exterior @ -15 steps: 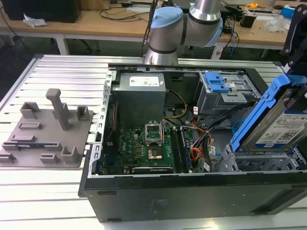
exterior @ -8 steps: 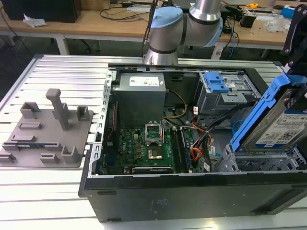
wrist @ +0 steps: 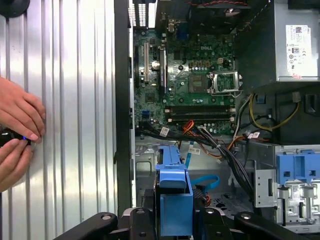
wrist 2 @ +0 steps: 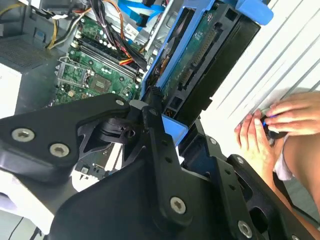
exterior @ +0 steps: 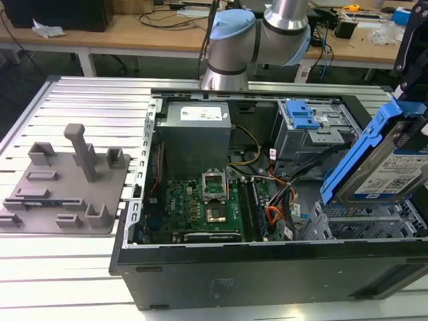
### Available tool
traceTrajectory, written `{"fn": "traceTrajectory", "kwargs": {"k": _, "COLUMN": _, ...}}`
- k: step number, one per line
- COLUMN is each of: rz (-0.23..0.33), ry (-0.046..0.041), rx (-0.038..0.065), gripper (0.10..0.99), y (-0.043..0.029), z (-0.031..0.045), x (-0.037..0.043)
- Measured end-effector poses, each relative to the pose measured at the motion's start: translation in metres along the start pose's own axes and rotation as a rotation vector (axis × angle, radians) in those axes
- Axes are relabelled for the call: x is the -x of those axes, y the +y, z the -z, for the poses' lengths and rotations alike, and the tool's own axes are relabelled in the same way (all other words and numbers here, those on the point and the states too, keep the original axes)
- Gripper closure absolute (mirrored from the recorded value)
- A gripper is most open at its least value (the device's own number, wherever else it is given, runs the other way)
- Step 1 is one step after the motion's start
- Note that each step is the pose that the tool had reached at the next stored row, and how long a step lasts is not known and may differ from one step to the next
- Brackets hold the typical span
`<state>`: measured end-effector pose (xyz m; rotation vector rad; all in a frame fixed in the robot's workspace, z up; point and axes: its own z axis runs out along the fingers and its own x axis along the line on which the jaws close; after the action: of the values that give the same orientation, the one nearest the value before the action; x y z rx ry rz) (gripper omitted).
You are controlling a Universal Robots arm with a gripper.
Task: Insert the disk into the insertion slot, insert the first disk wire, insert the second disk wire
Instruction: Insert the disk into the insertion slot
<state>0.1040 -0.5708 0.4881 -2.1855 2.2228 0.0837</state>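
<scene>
Disk (exterior: 391, 167): silver drive with a white and blue label in a bright blue carrier. It is held tilted over the drive cage at the exterior view's right, and its higher end points to the exterior view's right.
Gripper (wrist 2: 167, 117): its black fingers are clamped on the carrier's end, as both wrist views show.
Insertion slot (exterior: 364, 224): grey perforated cage in the computer case (exterior: 267, 274), directly beneath the disk. The bay holds no drive. The carrier's lower edge may touch the cage top, but the angle leaves that unsure.
First disk wire (exterior: 273, 215): orange-red strands lie between the motherboard (exterior: 207, 200) and the cage. I cannot tell where the plug sits.
Second disk wire (wrist: 206, 179): flat light blue cable looped on the case floor, just beside the carrier in the first wrist view.
Blue-latched bay (exterior: 301, 117): stands behind the cage, towards the arm's base.
Person's hands (wrist: 17, 130): rest on the ribbed metal table (exterior: 87, 100) beside the case, closed around a small dark object.
Grey fixture plate (exterior: 67, 180): on the table at the exterior view's left, well apart from the case.
</scene>
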Motion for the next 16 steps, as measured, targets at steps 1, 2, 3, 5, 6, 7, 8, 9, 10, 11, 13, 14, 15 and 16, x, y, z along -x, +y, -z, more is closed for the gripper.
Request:
{"fn": "traceTrajectory", "kwargs": {"k": 1, "rz": 0.0, "ry": -0.0037, "rx": -0.005, "gripper": 0.722, "y": 0.0, "z": 0.0, "x": -0.0011}}
{"fn": "traceTrajectory", "kwargs": {"k": 2, "rz": 0.001, "ry": -0.0064, "rx": -0.013, "gripper": 0.722, "y": 0.0, "z": 0.0, "x": -0.0023}}
{"fn": "traceTrajectory", "kwargs": {"k": 3, "rz": 0.001, "ry": -0.0093, "rx": -0.022, "gripper": 0.722, "y": -0.0001, "z": 0.0001, "x": -0.0036}}
{"fn": "traceTrajectory", "kwargs": {"k": 5, "rz": 0.002, "ry": -0.0157, "rx": -0.032, "gripper": 0.722, "y": -0.0002, "z": -0.0002, "x": -0.0062}}
{"fn": "traceTrajectory", "kwargs": {"k": 6, "rz": 0.001, "ry": -0.0157, "rx": -0.032, "gripper": 0.722, "y": -0.0002, "z": -0.0003, "x": -0.0064}}
{"fn": "traceTrajectory", "kwargs": {"k": 7, "rz": 0.001, "ry": -0.0157, "rx": -0.032, "gripper": 0.722, "y": -0.0001, "z": -0.0003, "x": -0.0065}}
{"fn": "traceTrajectory", "kwargs": {"k": 8, "rz": 0.001, "ry": -0.0157, "rx": -0.032, "gripper": 0.722, "y": -0.0001, "z": -0.0003, "x": -0.0065}}
{"fn": "traceTrajectory", "kwargs": {"k": 9, "rz": 0.001, "ry": -0.0156, "rx": -0.032, "gripper": 0.722, "y": -0.0001, "z": -0.0003, "x": -0.0065}}
{"fn": "traceTrajectory", "kwargs": {"k": 10, "rz": 0.001, "ry": -0.0156, "rx": -0.032, "gripper": 0.722, "y": -0.0001, "z": -0.0003, "x": -0.0065}}
{"fn": "traceTrajectory", "kwargs": {"k": 11, "rz": 0.001, "ry": -0.0157, "rx": -0.032, "gripper": 0.722, "y": -0.0001, "z": -0.0004, "x": -0.0063}}
{"fn": "traceTrajectory", "kwargs": {"k": 13, "rz": 0.001, "ry": -0.0148, "rx": -0.03, "gripper": 0.722, "y": -0.0015, "z": -0.0004, "x": -0.0049}}
{"fn": "traceTrajectory", "kwargs": {"k": 14, "rz": 0.0, "ry": -0.0136, "rx": -0.023, "gripper": 0.722, "y": -0.005, "z": -0.0009, "x": -0.0019}}
{"fn": "traceTrajectory", "kwargs": {"k": 15, "rz": 0.0, "ry": -0.0128, "rx": -0.021, "gripper": 0.722, "y": -0.0058, "z": -0.0013, "x": -0.0006}}
{"fn": "traceTrajectory", "kwargs": {"k": 16, "rz": 0.0, "ry": -0.011, "rx": -0.019, "gripper": 0.722, "y": -0.006, "z": -0.0016, "x": 0.0008}}
